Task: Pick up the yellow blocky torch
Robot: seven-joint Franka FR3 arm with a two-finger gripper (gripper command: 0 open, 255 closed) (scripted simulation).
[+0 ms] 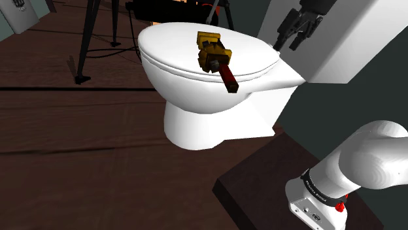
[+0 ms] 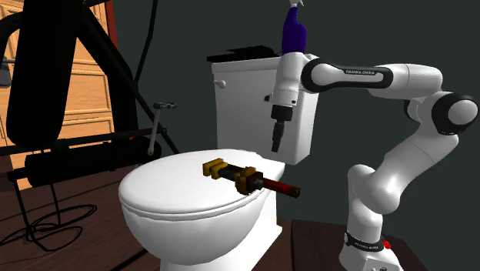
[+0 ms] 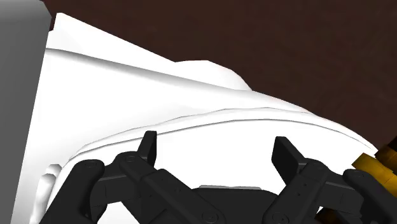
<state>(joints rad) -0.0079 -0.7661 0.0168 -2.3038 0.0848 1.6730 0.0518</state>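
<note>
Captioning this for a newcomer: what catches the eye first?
A yellow blocky torch with a dark red handle lies on the closed lid of a white toilet. The black gripper hangs open beside the cistern, above the lid's rear, clear of the torch. A purple bottle stands on the cistern.

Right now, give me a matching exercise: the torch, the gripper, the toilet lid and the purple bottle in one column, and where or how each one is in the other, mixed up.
Column one
1 torch
2 gripper
3 toilet lid
4 purple bottle

Column two
A upright at the top of the tank
B shut, white
C lying on the lid, yellow head, dark red end
D open, hanging in front of the tank, holding nothing

Pairs: 1-C, 2-D, 3-B, 4-A
</note>
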